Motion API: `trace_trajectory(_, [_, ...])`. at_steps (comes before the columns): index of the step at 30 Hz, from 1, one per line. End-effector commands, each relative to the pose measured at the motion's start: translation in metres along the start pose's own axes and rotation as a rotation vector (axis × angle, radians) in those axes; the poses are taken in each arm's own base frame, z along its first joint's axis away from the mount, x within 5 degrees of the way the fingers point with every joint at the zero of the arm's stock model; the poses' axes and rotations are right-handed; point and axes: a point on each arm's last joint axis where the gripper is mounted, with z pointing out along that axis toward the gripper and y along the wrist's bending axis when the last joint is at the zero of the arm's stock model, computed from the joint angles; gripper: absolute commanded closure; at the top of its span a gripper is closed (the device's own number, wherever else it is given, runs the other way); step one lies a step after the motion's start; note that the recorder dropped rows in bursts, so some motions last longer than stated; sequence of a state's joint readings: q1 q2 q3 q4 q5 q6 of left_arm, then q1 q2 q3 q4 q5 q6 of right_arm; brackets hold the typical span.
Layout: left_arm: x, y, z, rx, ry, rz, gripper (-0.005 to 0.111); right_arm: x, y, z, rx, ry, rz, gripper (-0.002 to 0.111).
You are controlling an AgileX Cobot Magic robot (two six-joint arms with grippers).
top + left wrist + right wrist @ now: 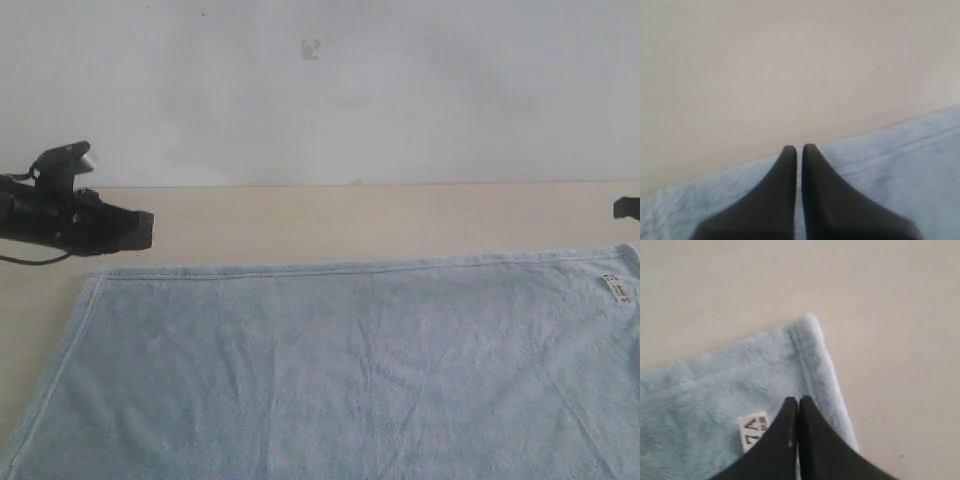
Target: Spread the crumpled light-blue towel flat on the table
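Judging from how the towel [340,370] lies, you are at the very end of the job. It sits open on the bench [350,215], its far hem running straight from left to right, with no folds or bunches in the part you can see. Its near edge runs out of view, so you cannot confirm that side.

The left gripper [796,149] is by the far-left corner, its fingers drawn almost together with only a sliver between them and nothing held. The right gripper [798,401] is over the far-right corner, just beside the white tag [754,429]. Its fingers are pressed together, and no cloth appears to be pinched between them.

The next move probably calls for little: lift both arms clear without catching the pile. Only if the unseen near side proves rumpled would you need to take a corner and draw it outward.

By count there is one towel, one tag, one bench and two grippers.
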State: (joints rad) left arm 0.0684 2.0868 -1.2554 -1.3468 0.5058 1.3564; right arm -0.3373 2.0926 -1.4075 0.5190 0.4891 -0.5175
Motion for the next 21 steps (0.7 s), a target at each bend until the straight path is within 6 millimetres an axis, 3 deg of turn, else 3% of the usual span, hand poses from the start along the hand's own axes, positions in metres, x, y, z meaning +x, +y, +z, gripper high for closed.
trace_trajectory(1, [-0.024, -0.027, -0.027, 0.141, -0.056, 0.046, 0.103, -0.021, 0.016, -0.043, -0.085, -0.116, 0.001, 0.108])
trace_trajectory(4, [-0.016, -0.033, -0.039, 0.136, 0.016, 0.060, 0.103, -0.022, 0.027, -0.064, -0.150, -0.090, -0.020, 0.108])
trace_trajectory(10, [0.035, -0.036, -0.061, 0.031, 0.216, -0.023, 0.103, 0.001, 0.045, -0.085, -0.279, 0.076, -0.066, 0.108])
trace_trajectory(14, [0.060, -0.042, -0.085, -0.054, 0.209, -0.024, 0.103, 0.023, 0.057, -0.115, -0.227, -0.013, -0.127, 0.108])
trace_trajectory(18, [0.072, -0.049, -0.102, -0.087, 0.191, -0.015, 0.103, 0.060, 0.057, -0.131, -0.126, -0.081, -0.062, 0.108])
trace_trajectory(21, [0.087, -0.050, -0.103, -0.083, 0.238, -0.031, 0.103, 0.099, 0.050, -0.119, -0.071, -0.008, -0.013, 0.108])
